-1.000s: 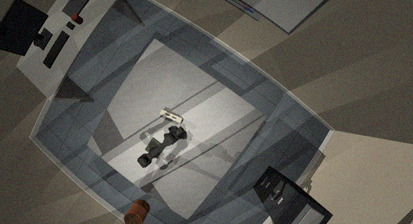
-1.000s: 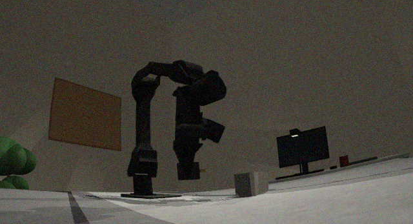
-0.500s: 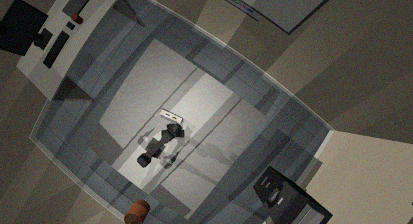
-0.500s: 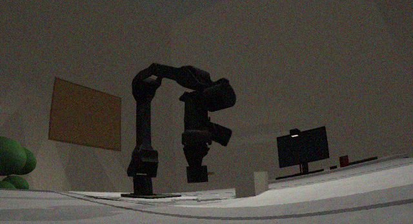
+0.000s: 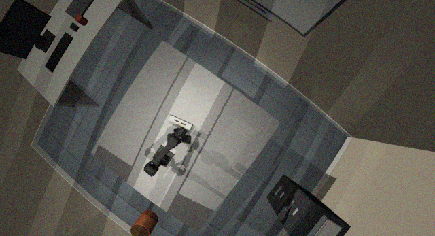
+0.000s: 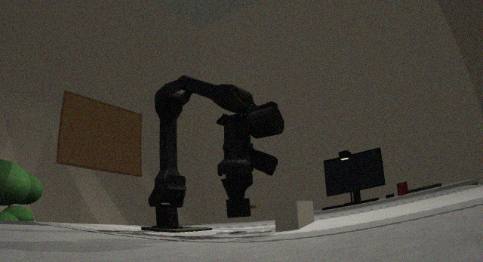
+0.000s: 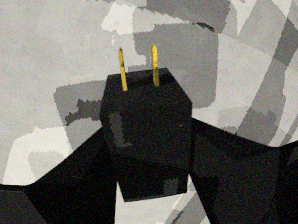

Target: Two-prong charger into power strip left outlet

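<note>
1. Seen from above, the arm reaches across the pale table [image 5: 143,103] toward the white power strip [image 5: 181,122], which lies flat just ahead of the gripper [image 5: 181,133]. Two dark outlet faces show on the strip's near side. The charger itself is hidden under the wrist in this view, so I cannot tell how it lines up with the left outlet.

2. From the exterior view, the gripper [image 6: 238,207] points straight down and carries the dark two-prong charger [image 6: 238,208] clear of the table, near the power strip [image 6: 294,215] but apart from it. A small prong tip pokes out toward the strip, which suggests the plug is held sideways so it can travel level into the outlet.

3. At the wrist, the jaws are clamped on the charger's [image 7: 148,136] black body from both sides, leaving the two yellow prongs [image 7: 139,68] free and pointing forward. Both look parallel and even, as a straight push through the shutter would need. No outlet is visible here yet.
</note>
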`<state>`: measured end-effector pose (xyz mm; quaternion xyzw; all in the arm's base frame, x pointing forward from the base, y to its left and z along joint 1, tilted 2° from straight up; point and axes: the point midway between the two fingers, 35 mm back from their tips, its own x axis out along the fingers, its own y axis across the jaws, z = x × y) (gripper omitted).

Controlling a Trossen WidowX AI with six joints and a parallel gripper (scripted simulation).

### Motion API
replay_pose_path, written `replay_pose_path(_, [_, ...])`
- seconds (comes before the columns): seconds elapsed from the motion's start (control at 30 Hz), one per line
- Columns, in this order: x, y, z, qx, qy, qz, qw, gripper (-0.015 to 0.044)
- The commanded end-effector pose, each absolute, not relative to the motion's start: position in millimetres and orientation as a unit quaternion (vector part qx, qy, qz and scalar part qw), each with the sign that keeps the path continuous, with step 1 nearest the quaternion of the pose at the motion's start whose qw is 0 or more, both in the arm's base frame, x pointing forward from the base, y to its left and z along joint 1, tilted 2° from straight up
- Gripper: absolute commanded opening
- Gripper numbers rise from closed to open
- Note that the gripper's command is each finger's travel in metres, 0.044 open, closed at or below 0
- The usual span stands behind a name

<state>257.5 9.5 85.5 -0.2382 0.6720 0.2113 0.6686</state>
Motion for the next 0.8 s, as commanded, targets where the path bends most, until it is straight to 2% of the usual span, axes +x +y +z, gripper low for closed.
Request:
replay_pose_path(0.0, [255, 20, 82, -0.223, 0.675, 0.201, 0.674, 0.0])
replay_pose_path(0.77, [240, 63, 68, -0.161, 0.692, 0.149, 0.687, 0.0])
